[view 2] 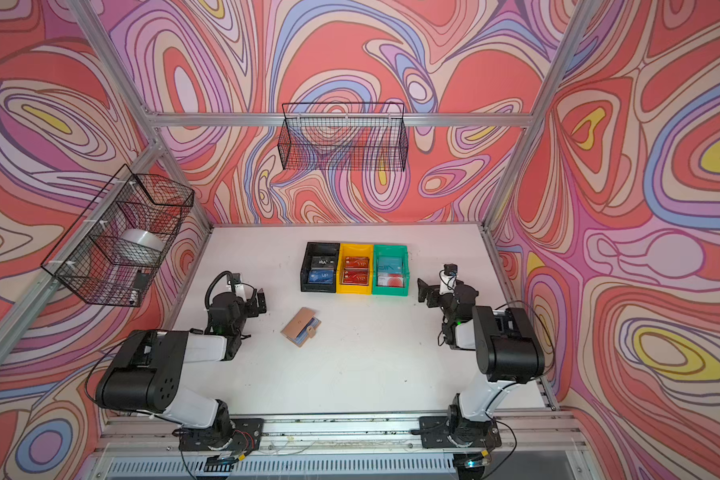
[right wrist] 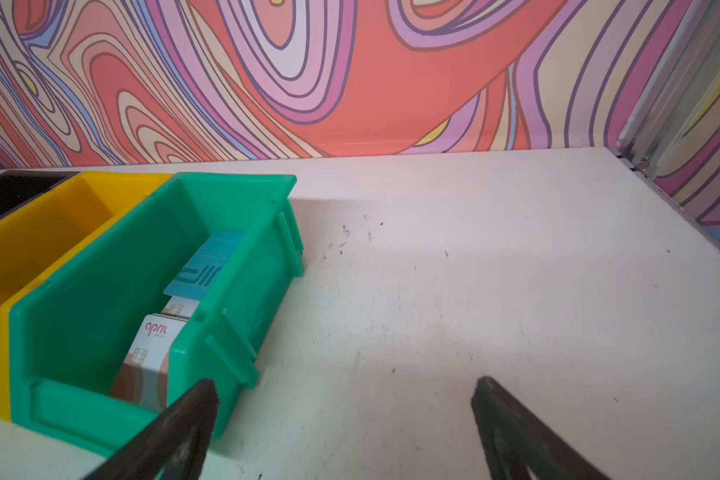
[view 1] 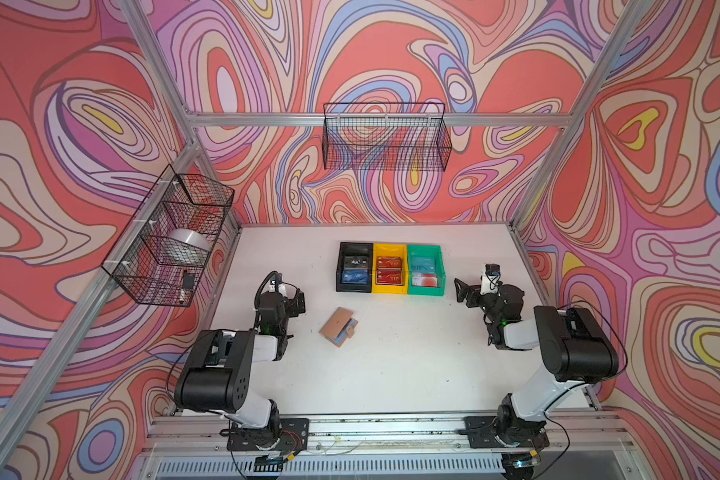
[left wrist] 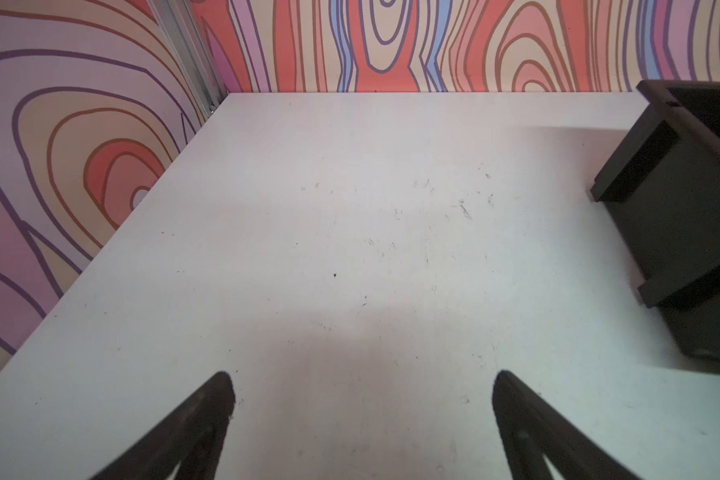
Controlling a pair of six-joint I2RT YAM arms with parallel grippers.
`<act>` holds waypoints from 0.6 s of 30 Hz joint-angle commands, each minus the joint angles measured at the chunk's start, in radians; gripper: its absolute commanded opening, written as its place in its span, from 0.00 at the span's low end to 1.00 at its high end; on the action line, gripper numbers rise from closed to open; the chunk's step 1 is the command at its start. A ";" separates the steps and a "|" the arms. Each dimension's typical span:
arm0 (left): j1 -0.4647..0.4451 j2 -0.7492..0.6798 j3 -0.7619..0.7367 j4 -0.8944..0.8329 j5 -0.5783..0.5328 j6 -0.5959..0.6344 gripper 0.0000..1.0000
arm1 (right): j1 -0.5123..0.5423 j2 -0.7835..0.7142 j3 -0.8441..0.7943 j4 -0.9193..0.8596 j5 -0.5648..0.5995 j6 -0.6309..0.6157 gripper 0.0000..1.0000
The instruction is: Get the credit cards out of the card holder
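Two claws stand wide open and empty over the white table; neither touches any object.

Left claw: left of centre in both top views, jaws spread. In its wrist view the dark fingertips enter from the lower edge of the frame, well apart above bare table, and the outer wall of the black bin fills the right edge.

Right claw: right of centre in both top views, jaws spread, just beside the green bin. In its wrist view one fingertip overlaps the near corner of that bin at lower left; whether the two touch cannot be told.

Card holder: lies on the table just left of centre, below the bins and between the two claws, nearer the left one. It sits at a slant with the tan cover up; bluish sleeve edges and the small tab show along its lower right side. Its contents cannot be seen.

Credit cards: visible in the three bins, which stand side by side in a row at the upper centre of the table. The black bin holds a dark card above a blue one. The yellow bin holds two red ones marked "VIP". The green bin holds a teal card lying flat and a pale card leaning on its wall.
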 commanded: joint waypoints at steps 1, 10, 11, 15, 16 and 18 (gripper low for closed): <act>0.004 0.006 0.014 0.017 -0.005 0.008 1.00 | 0.005 0.002 0.001 0.013 -0.006 -0.006 0.98; 0.004 0.005 0.014 0.017 -0.005 0.007 1.00 | 0.005 0.002 0.000 0.012 -0.007 -0.006 0.98; 0.004 0.005 0.014 0.016 -0.007 0.008 1.00 | 0.004 0.002 0.002 0.012 -0.007 -0.006 0.98; 0.004 0.005 0.014 0.015 -0.005 0.008 1.00 | 0.004 0.002 0.001 0.013 -0.006 -0.007 0.98; 0.004 0.005 0.013 0.015 -0.005 0.008 1.00 | 0.005 0.002 0.001 0.012 -0.006 -0.006 0.96; 0.004 0.006 0.014 0.017 -0.005 0.007 1.00 | 0.004 0.002 0.000 0.012 -0.007 -0.007 0.96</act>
